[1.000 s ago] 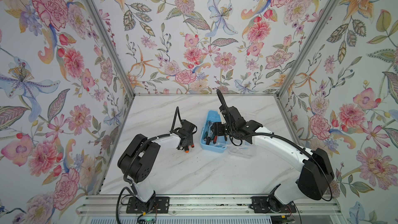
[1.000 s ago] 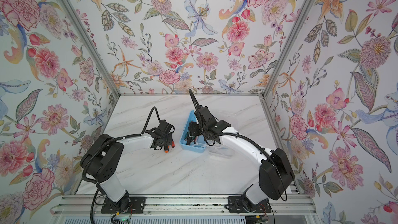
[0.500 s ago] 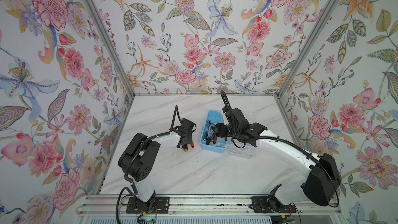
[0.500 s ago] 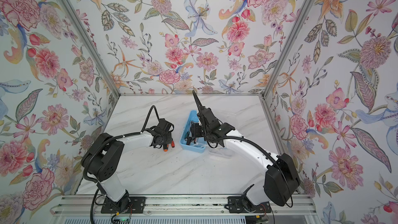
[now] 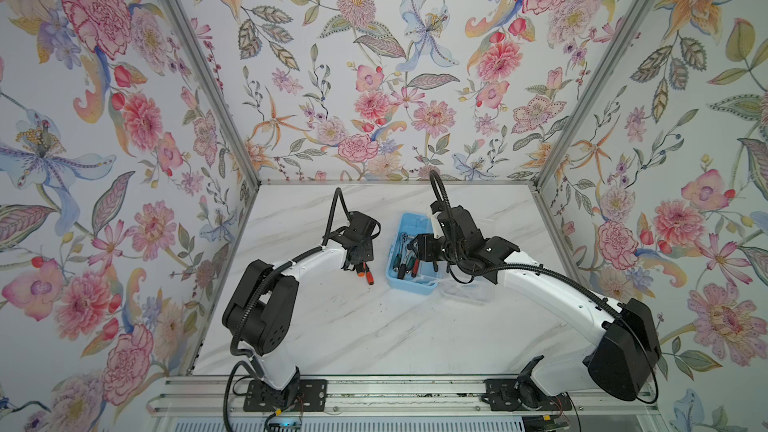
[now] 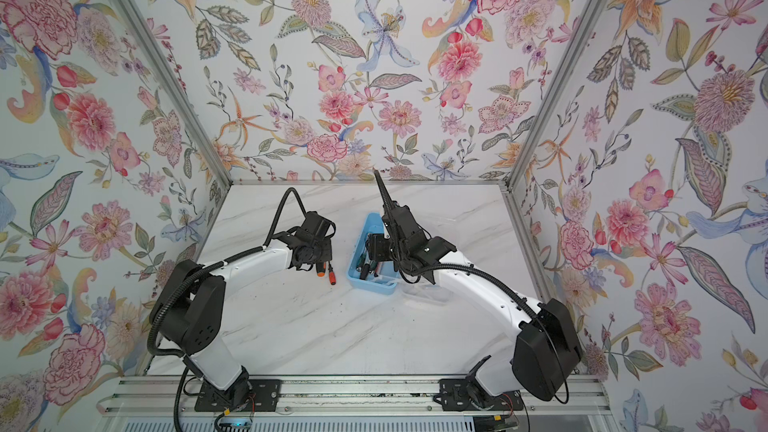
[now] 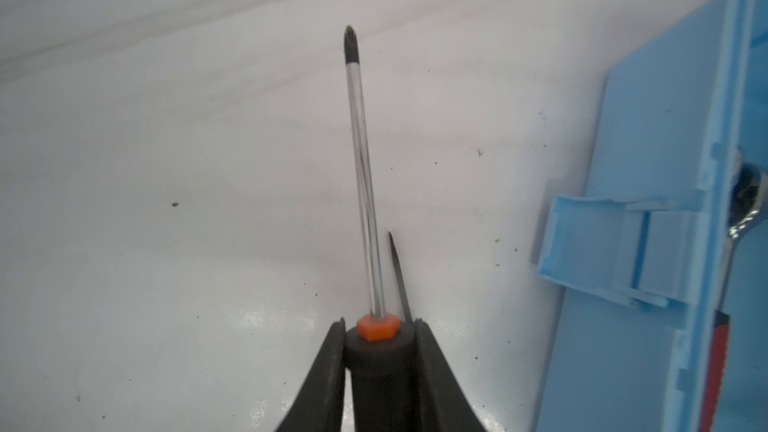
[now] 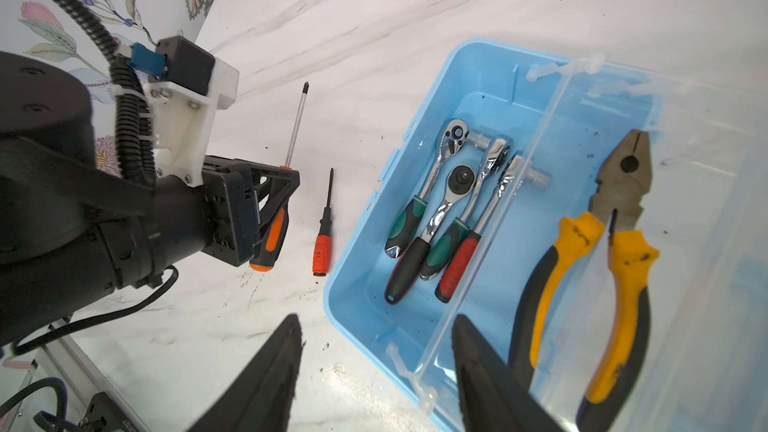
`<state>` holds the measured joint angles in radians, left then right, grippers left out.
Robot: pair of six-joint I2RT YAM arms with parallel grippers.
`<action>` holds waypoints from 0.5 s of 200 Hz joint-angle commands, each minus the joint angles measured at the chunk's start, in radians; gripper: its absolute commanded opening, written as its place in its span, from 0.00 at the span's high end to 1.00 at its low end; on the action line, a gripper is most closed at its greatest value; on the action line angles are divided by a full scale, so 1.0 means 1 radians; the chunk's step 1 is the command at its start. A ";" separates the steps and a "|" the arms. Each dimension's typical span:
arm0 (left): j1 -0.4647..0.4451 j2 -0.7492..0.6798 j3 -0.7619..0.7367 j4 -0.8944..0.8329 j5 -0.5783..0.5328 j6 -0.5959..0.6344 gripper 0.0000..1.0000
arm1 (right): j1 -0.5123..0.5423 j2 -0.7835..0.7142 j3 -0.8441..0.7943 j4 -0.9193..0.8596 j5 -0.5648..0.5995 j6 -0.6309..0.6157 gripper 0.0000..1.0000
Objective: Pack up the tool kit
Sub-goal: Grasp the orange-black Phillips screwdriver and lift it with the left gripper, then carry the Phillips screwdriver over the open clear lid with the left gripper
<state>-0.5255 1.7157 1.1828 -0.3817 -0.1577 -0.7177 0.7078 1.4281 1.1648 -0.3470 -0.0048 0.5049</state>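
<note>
The left gripper is clamped on the black-and-orange handle of a screwdriver, whose shaft points out past the fingertips. Just beside it a small red-handled screwdriver lies on the table. In both top views this pair sits just left of centre, next to the blue box. The right gripper hangs over the box, jaws apart and holding nothing. Four ratchets lie in the box. Pliers rest on its clear lid, which is hinged open at the box's lower right.
</note>
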 commanded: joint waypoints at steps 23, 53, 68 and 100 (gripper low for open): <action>-0.012 -0.052 0.125 -0.047 0.023 0.022 1.00 | -0.052 -0.115 -0.033 0.023 0.055 0.028 0.41; -0.060 -0.024 0.216 -0.001 0.142 0.001 1.00 | -0.174 -0.264 -0.148 0.022 0.109 0.061 0.41; -0.105 0.017 0.297 0.010 0.180 0.000 1.00 | -0.250 -0.330 -0.203 0.023 0.107 0.072 0.43; -0.200 0.135 0.448 0.031 0.262 0.001 1.00 | -0.356 -0.381 -0.241 0.004 0.077 0.067 0.43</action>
<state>-0.6590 1.7699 1.5356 -0.3813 -0.0010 -0.7155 0.3946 1.0611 0.9524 -0.3241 0.0715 0.5579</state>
